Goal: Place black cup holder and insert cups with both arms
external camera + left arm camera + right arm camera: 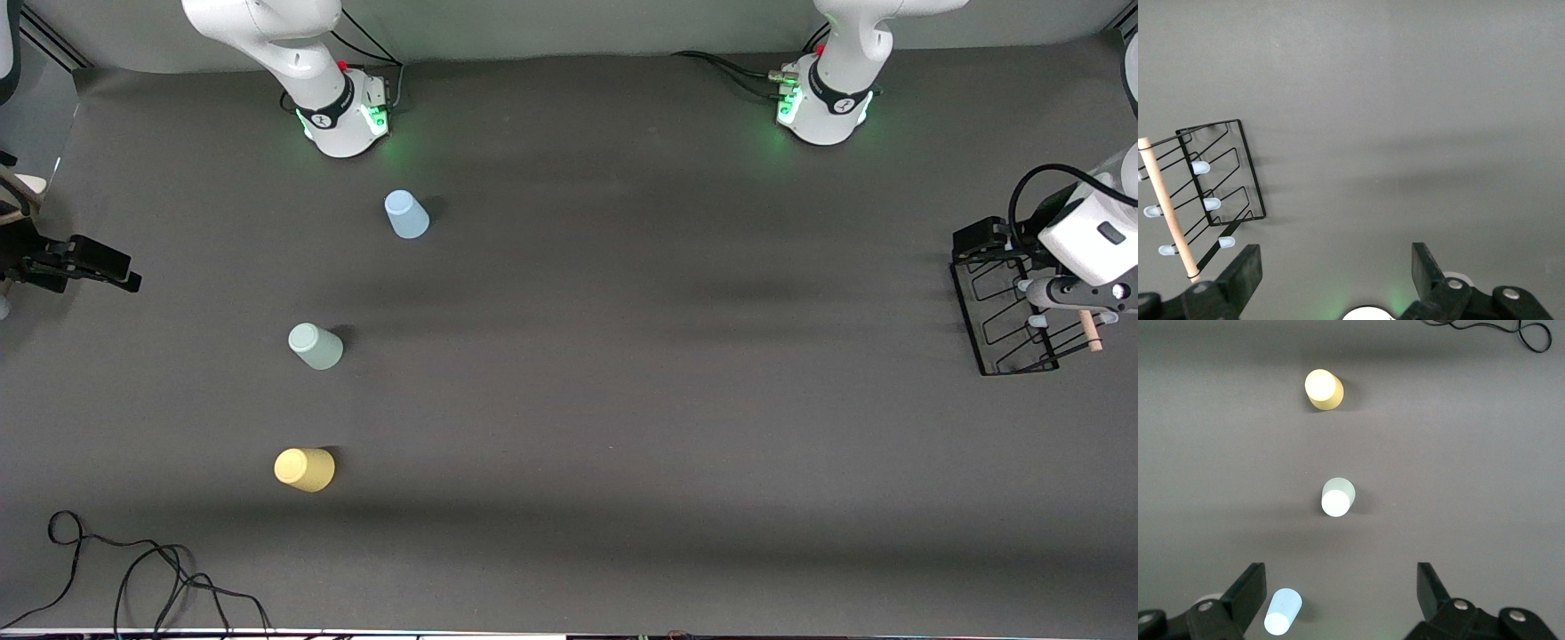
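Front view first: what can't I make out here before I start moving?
- Black cup holder: in the front view the left arm overhangs part of it; in the left wrist view the frame edge cuts it off.
- Right gripper: sits at the front view's edge, its arm mostly out of frame.

Both arms raised, fingers apart.

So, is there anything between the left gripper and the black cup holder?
Nothing visible. The left gripper hangs with open jaws above the black cup holder at the left arm's end of the table; the left wrist view shows only bare mat between them.
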